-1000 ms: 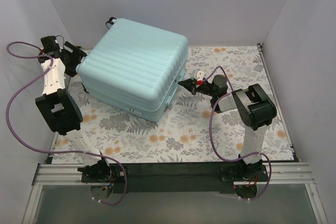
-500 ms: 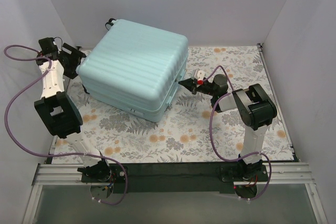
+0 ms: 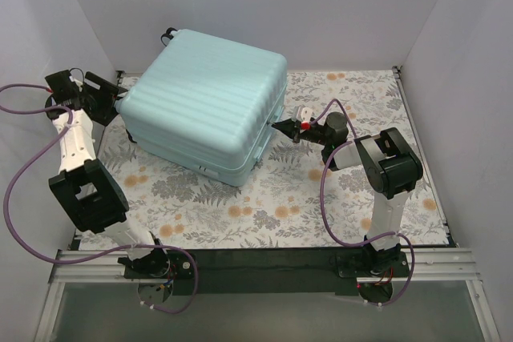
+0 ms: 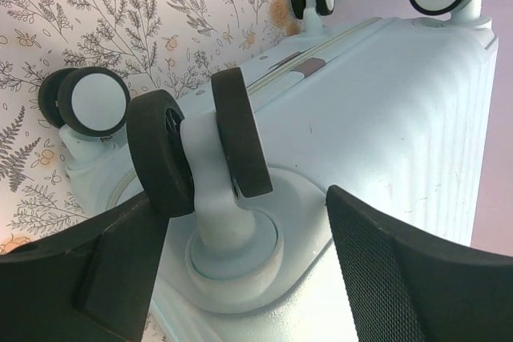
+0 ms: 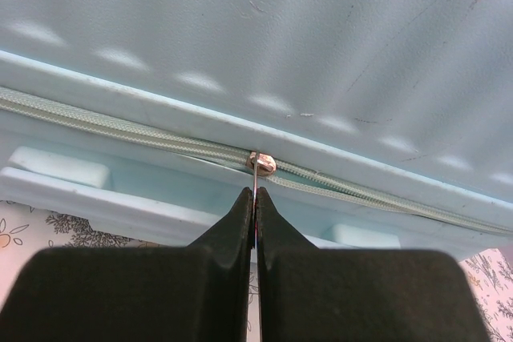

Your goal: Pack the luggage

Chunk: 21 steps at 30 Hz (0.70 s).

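The luggage, a pale mint ribbed hard-shell suitcase, lies flat and closed on the floral table. My right gripper is at its right side edge. In the right wrist view it is shut on the thin metal zipper pull below the slider on the zip seam. My left gripper is at the case's left end, open. In the left wrist view it stands astride a black double wheel without touching it. The lining is hidden.
White walls close in on the left, back and right. Other black wheels show in the left wrist view and at the case's far corner. The floral table cover stretches in front of the case.
My left arm has drawn back to the left, away from the case's left end. The right gripper and the suitcase have not moved.
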Tool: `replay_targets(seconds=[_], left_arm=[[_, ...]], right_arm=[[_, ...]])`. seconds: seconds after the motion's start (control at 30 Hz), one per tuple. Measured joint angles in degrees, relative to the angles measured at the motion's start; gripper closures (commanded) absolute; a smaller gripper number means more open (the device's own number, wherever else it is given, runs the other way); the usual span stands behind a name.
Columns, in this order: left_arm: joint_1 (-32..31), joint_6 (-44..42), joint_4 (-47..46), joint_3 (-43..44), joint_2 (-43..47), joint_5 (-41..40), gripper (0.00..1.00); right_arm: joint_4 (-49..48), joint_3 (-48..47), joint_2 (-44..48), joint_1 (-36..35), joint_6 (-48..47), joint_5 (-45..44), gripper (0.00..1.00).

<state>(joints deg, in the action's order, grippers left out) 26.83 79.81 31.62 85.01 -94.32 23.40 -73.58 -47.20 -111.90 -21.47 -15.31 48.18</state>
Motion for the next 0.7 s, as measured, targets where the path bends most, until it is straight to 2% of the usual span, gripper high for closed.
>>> replay_targets(seconds=[0.13, 0.3, 0.37, 0.5, 0.6, 0.63, 0.7], left_arm=[[-0.1, 0.6, 0.0, 0.0, -0.1, -0.4, 0.2], [-0.3, 2.1, -0.3, 0.4, -0.9, -0.7, 0.22], [-0.3, 2.8, -0.3, 1.1, -1.8, -0.7, 0.26], [-0.3, 3.6, 0.0, 2.1, -4.0, -1.4, 0.46], [-0.3, 5.2, 0.2, 2.8, -4.8, -1.2, 0.7], [-0.3, 5.2, 0.2, 2.9, -4.8, -1.3, 0.85], [-0.3, 5.2, 0.3, 3.0, -5.0, -1.3, 0.98]], right_arm=[[0.0, 0.0, 0.0, 0.0, -0.1, 0.1, 0.99], [0.0, -0.1, 0.0, 0.0, -0.1, 0.2, 0.99], [0.0, -0.2, 0.0, 0.0, -0.1, 0.3, 0.99], [0.0, -0.3, 0.0, 0.0, -0.1, 0.4, 0.99], [0.0, -0.3, 0.0, 0.0, -0.1, 0.8, 0.99], [0.0, -0.3, 0.0, -0.1, -0.2, 0.9, 0.99], [0.0, -0.3, 0.0, -0.1, -0.2, 1.0, 0.99]])
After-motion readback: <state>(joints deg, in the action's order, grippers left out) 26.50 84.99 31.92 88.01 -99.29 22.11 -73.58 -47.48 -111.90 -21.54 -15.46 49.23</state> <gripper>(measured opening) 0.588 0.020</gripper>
